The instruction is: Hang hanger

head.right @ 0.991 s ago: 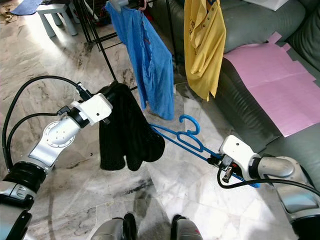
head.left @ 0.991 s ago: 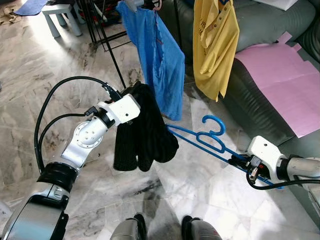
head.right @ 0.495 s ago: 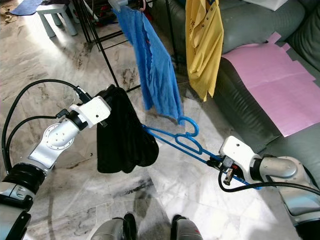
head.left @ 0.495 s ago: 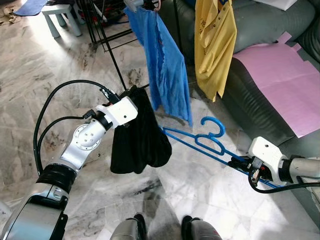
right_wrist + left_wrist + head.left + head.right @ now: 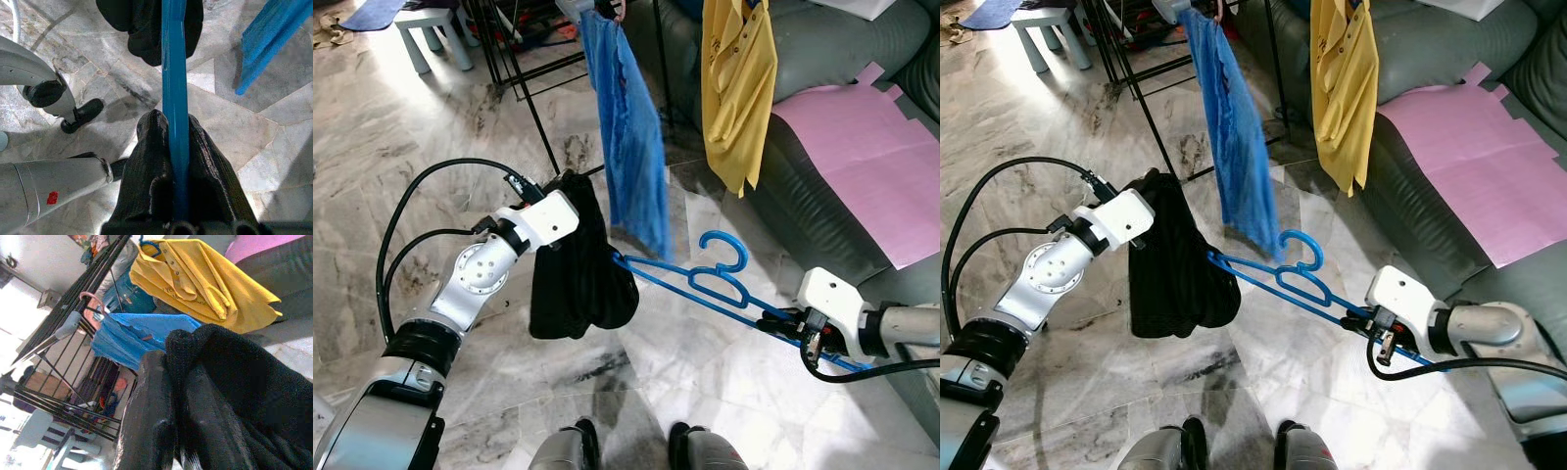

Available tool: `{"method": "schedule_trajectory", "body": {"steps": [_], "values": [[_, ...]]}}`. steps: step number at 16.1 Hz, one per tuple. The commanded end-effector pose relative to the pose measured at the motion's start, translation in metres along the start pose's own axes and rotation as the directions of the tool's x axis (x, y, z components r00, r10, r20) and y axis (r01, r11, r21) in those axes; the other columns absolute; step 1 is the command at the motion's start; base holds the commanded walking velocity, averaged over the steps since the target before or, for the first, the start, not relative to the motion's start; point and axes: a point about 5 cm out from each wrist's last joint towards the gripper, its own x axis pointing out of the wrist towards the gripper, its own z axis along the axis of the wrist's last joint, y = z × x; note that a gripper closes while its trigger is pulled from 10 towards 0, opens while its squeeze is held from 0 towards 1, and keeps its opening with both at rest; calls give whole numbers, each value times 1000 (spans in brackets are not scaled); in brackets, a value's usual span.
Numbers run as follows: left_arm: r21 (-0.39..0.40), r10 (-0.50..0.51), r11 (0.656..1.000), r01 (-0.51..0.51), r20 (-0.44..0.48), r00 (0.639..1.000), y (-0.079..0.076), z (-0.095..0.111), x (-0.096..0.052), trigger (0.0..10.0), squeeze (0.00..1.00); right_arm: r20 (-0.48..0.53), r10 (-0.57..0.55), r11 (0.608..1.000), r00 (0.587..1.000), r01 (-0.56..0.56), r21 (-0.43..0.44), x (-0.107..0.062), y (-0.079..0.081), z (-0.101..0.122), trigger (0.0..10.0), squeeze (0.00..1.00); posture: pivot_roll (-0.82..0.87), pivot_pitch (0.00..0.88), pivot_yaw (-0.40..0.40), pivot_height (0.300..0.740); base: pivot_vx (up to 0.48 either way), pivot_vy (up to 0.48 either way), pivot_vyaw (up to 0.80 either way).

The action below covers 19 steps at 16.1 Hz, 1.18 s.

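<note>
Jaws of the right gripper (image 5: 177, 161) were pressed tight on one end of the blue hanger (image 5: 690, 281), holding it above the marble floor (image 5: 391, 147), its far tip touching the black garment (image 5: 578, 269). That garment hung from the left gripper (image 5: 166, 396), pinched between its jaws. Beyond, a blue shirt (image 5: 628, 127) and yellow shirt (image 5: 737, 83) hung on the rack (image 5: 524, 59).

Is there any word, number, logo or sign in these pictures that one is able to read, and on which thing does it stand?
No text can be read.
Yellow shirt: faint dark print near the chest, too blurred to read.
Robot leg: a small red mark, shape only, no letters legible.
Blue hanger, blue shirt, black garment, pink sheet: no text visible.
</note>
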Motion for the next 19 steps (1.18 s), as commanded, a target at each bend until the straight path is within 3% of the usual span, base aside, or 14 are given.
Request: {"method": "schedule_trajectory", "body": {"steps": [1, 3, 19], "values": [[13, 22, 1000, -22, 2, 1000, 8, -1, -2, 10000, 0, -3, 17, 1000, 1000, -17, -9, 0, 3, 0, 10000, 0, -109, 210, 48, 740, 0, 0, 0], [6, 23, 1000, -23, 22, 999, 8, 2, -1, 10000, 0, -2, -3, 1000, 1000, 3, 0, 7, 2, -3, 10000, 0, -106, 208, 46, 740, 0, 0, 0], [6, 23, 1000, -23, 22, 999, 8, 2, -1, 10000, 0, -2, -3, 1000, 1000, 3, 0, 7, 2, -3, 10000, 0, -106, 208, 46, 740, 0, 0, 0]]}}
